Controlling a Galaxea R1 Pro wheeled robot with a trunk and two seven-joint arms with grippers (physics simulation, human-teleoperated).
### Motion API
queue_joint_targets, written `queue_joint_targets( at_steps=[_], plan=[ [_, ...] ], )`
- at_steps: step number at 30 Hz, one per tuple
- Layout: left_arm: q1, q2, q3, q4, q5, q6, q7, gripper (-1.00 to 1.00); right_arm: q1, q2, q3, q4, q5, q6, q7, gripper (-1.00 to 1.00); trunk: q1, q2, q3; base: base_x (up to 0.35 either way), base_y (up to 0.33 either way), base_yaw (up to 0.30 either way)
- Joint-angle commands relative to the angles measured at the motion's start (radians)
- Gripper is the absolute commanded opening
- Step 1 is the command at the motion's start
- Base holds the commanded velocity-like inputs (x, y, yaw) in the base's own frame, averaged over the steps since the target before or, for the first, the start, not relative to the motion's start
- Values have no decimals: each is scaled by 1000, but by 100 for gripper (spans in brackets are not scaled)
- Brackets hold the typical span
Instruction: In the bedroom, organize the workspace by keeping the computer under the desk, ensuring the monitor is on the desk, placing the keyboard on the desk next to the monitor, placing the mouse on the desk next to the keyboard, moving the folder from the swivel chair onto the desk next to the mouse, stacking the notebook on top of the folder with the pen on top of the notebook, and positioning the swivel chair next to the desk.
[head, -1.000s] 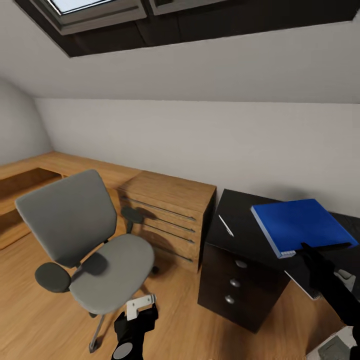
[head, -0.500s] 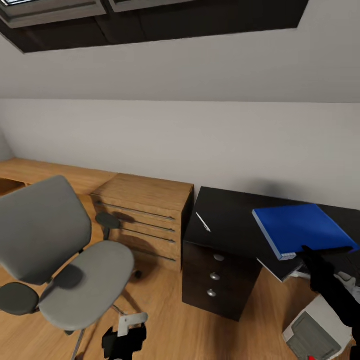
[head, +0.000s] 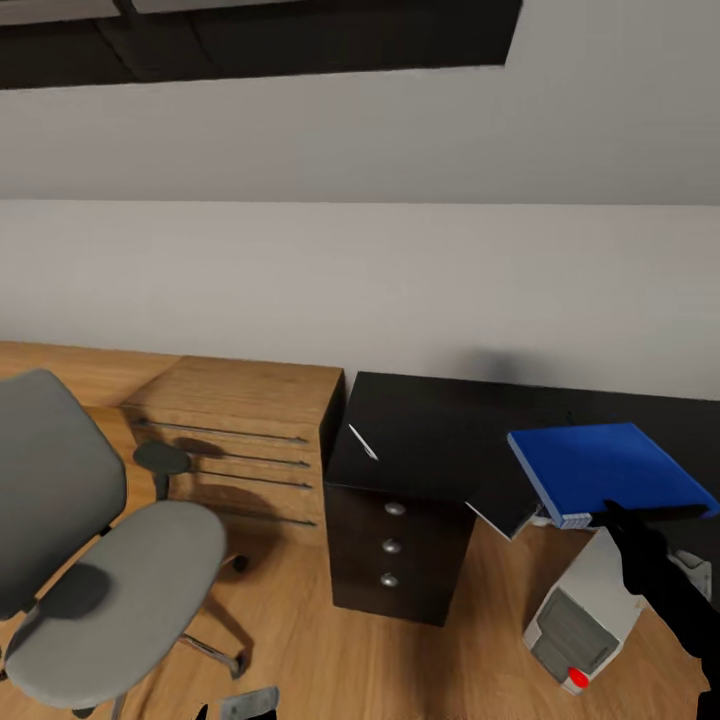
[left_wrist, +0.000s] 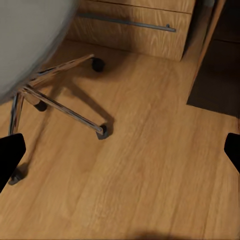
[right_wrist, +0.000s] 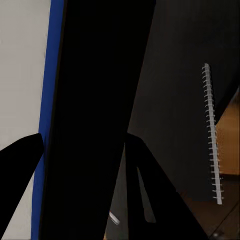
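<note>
Panning rightward since the earlier frames, the head camera is sliding the grey swivel chair (head: 95, 560) toward the left edge and bringing a white computer tower (head: 585, 620) into sight on the wood floor (head: 300, 630) at near right; the things themselves are not shifting.

Item: flat blue plastic folder (head: 610, 465). Location: being carried in the air above the right part of the black worktop (head: 440, 430), tilted slightly, its near edge caught by the right tool (head: 625, 512). Right tool: pinching the folder's edge, one dark finger either side in the right wrist view. Handling, as judged: light and fairly stiff, yet thick and slick, so an edge grip is risking sag or slip; a hold nearer the spine would be steadying it.

Item: white pen (head: 362, 441), lying on the worktop's left end, well apart from the folder.

Item: spiral-bound notebook (right_wrist: 212, 135), lying on the worktop.

Left tool (left_wrist: 120, 150): fingers spread wide, holding nothing, hanging low over the floor beside the chair's castor base.

Containers: black three-drawer pedestal (head: 392, 545) under the worktop and wooden drawer chest (head: 240, 445) to its left, all drawers closed, contents hidden.
</note>
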Motion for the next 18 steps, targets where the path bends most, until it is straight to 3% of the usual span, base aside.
queue_joint_targets(
  at_steps=[1,8,18],
  plan=[
    [-1,1,-6,3,11,-8,5,100,-2,1,-1,0,-1,4,-1,-100,0,-1,-1,0,0,-296],
    [-1,-1,-10,31,10,-14,8,100,-2,2,47,0,13,-7,-14,-100,0,-1,-1,0,0,-296],
    [-1,-2,-11,34,10,-15,10,100,-2,5,59,-7,33,-8,-13,-100,0,-1,-1,0,0,-296]
  ],
)
